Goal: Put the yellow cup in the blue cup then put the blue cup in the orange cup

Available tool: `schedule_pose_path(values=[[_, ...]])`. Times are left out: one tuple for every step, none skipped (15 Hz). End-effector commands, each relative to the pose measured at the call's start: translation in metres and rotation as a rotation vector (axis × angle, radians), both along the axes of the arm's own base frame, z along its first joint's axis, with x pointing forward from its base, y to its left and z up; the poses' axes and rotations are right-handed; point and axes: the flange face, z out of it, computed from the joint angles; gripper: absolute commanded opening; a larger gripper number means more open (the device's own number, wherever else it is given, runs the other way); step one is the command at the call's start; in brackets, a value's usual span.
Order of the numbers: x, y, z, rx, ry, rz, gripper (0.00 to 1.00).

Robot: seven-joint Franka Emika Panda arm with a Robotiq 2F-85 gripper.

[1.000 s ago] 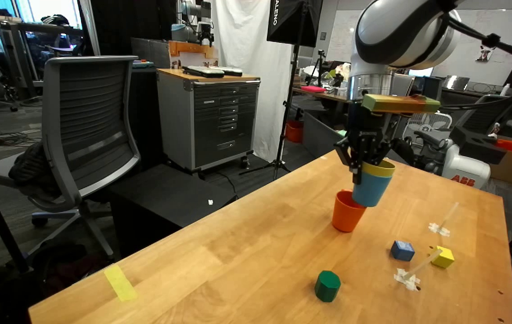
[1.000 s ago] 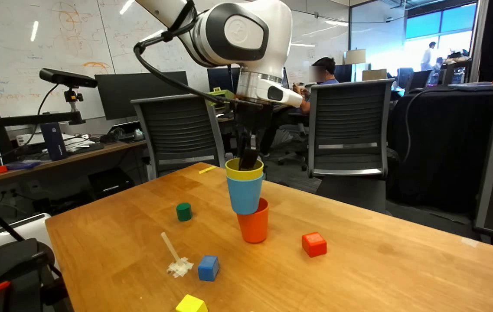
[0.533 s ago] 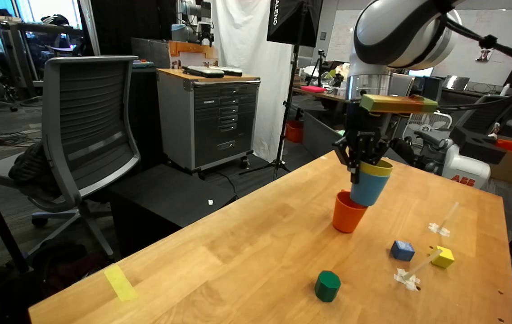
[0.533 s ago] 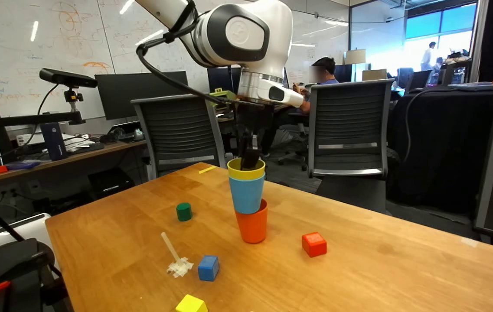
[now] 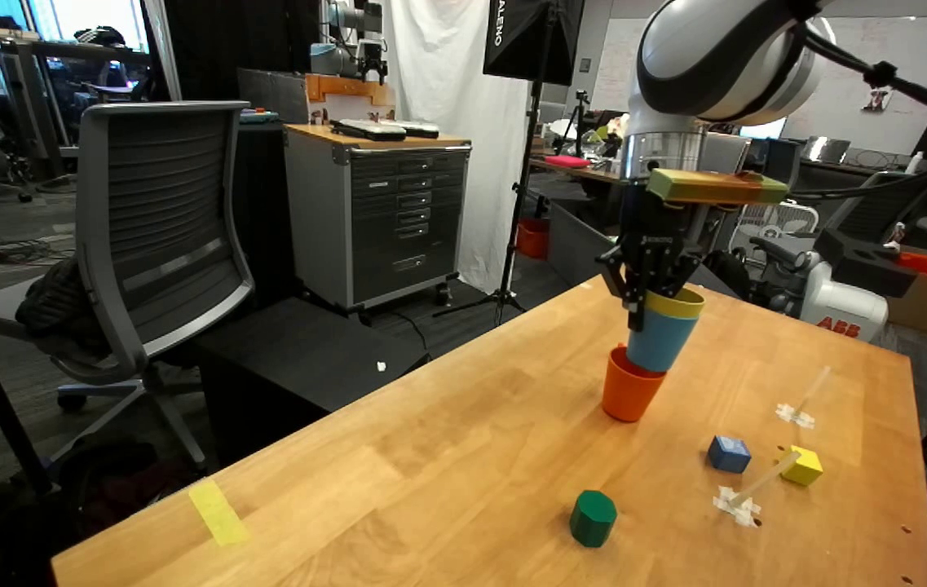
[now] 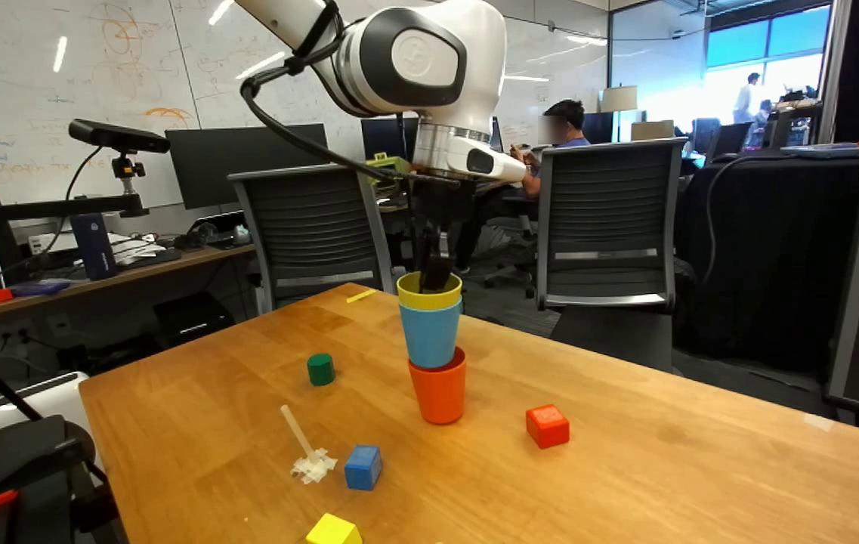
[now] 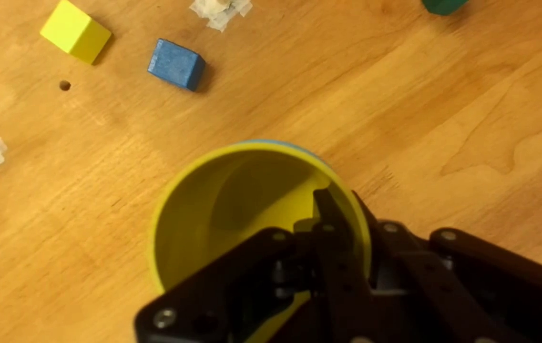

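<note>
Exterior view, ABB lettering [image 5: 838,327], ALENO softbox [image 5: 530,39], yellow cup [image 5: 682,304] in blue cup [image 5: 662,341]

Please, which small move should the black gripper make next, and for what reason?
I would probably shift the black gripper slightly toward the uncovered side of the orange tapered plastic cup, before lowering. In an exterior view, the blue tapered plastic cup, with the yellow round plastic cup nested inside, covers mainly the picture-right side of the orange mouth, so the pair seems off-centre.

Wrist view: blue cup [image 7: 284,143] hidden bar 1 sliver (grn. blk [image 7: 444,5] cut off).
</note>
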Motion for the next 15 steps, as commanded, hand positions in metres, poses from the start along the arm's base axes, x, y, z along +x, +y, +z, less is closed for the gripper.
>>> schedule_pose_path(values=[[0.006,0.001,0.001,0.007,-0.035,0.024,0.02],[0.007,0.000,0.000,0.008,-0.044,0.030,0.02],[0.008,-0.001,-0.002,0.007,-0.051,0.035,0.02],[0.009,-0.001,-0.004,0.010,-0.054,0.039,0.02],[0.009,-0.002,-0.007,0.012,-0.050,0.042,0.02],[0.009,-0.002,-0.009,0.013,-0.045,0.047,0.02],[0.008,-0.002,-0.011,0.014,-0.043,0.051,0.02],[0.008,-0.001,-0.013,0.014,-0.038,0.057,0.02],[0.007,-0.001,-0.015,0.012,-0.034,0.062,0.02],[0.007,0.000,-0.017,0.009,-0.030,0.067,0.02],[0.006,0.000,-0.019,0.009,-0.027,0.071,0.07],[0.006,0.000,-0.020,0.009,-0.025,0.073,0.34],[0.006,0.000,-0.021,0.009,-0.025,0.075,0.35],[0.006,0.001,-0.021,0.009,-0.026,0.075,0.40],[0.006,0.001,-0.021,0.009,-0.028,0.075,0.49]])
